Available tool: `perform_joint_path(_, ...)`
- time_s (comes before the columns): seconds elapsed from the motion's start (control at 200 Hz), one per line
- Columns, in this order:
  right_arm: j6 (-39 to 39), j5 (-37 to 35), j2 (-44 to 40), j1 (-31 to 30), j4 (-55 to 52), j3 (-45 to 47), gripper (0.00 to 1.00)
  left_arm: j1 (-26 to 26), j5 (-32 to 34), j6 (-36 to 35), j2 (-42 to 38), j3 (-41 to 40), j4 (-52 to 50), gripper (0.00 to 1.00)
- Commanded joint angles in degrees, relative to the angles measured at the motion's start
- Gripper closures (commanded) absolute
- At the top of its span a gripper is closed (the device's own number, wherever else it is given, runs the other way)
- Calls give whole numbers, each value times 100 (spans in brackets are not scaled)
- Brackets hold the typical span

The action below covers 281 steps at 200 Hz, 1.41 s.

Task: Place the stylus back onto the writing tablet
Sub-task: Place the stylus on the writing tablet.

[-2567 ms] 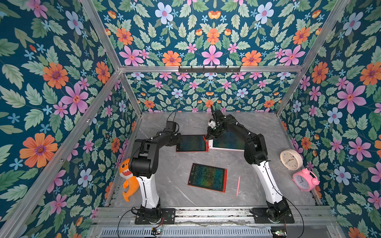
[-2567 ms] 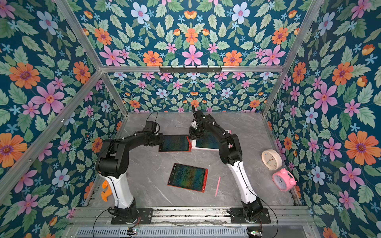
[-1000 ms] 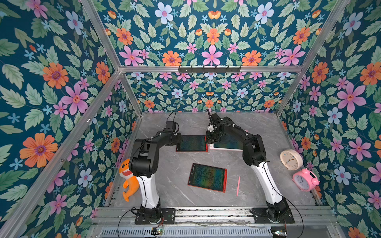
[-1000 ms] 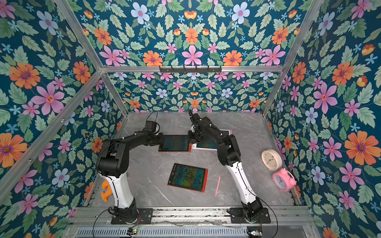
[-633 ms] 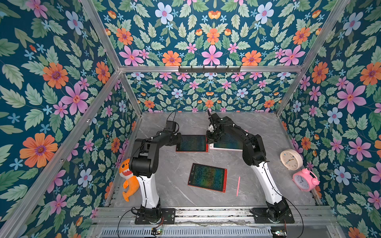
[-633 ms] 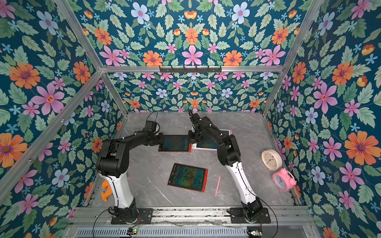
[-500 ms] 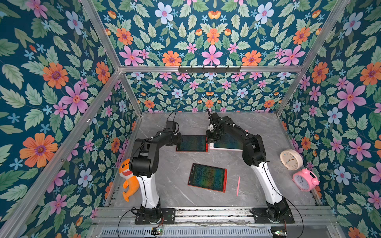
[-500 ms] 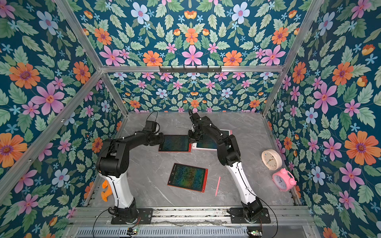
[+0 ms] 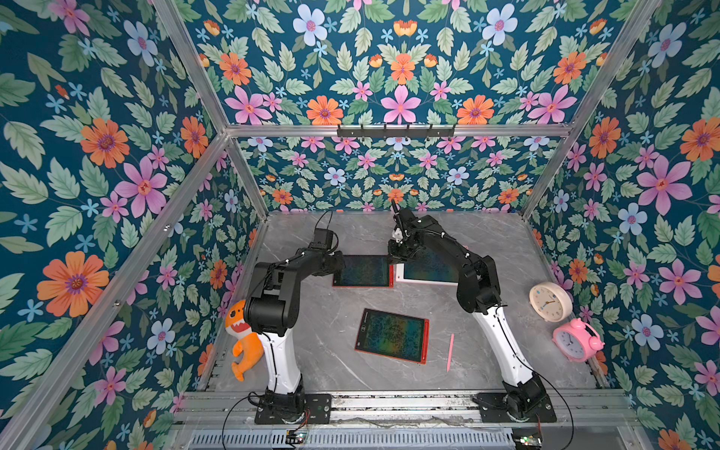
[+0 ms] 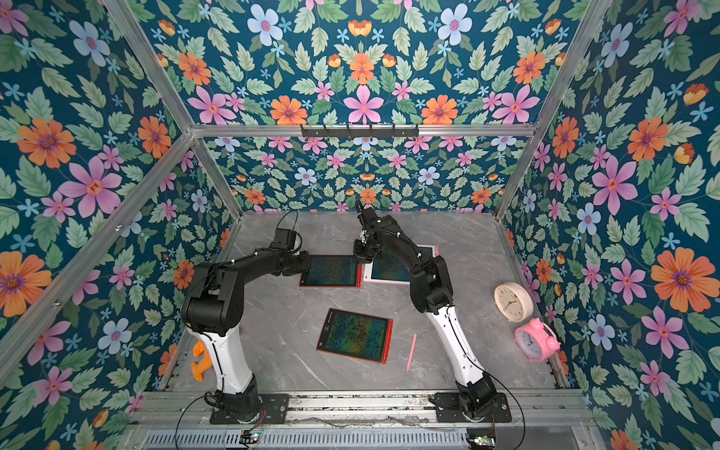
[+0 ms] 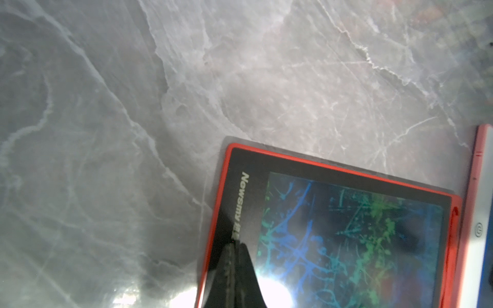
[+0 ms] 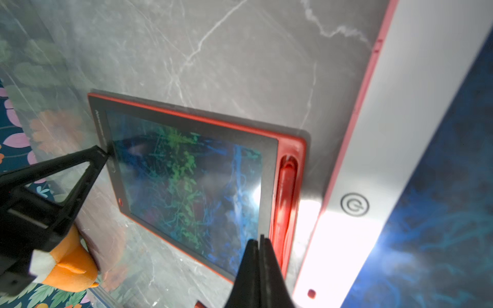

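Red plastic stylus sits in the side groove of the red-framed writing tablet. Right gripper pressed together, empty, tips just beside it; left gripper also pressed together, tip on the bezel. Likely light, stiff, slick: pinch mid-shaft across its width (loose pink stylus lies on the grey marble table).
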<state>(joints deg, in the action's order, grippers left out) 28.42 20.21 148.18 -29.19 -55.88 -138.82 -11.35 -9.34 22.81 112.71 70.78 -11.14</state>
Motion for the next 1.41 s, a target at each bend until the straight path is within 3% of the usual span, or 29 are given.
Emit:
perform_joint_path(0.0,-29,0,82,-3,-234,-58,97,-7,-7,14,38,-47,-576,100)
perform_joint_path(0.43,-91,-52,386,-21,-306,-153,100,-6,12,13,67,-30,-592,100)
perform_joint_path(0.83,-510,-1915,1174,-363,-1648,-1100,100,-1,11,13,94,-25,-605,100)
perform_joint_path(1.4,-653,-2508,1165,-534,-2116,-1094,100,-5,-24,39,60,-38,-592,100)
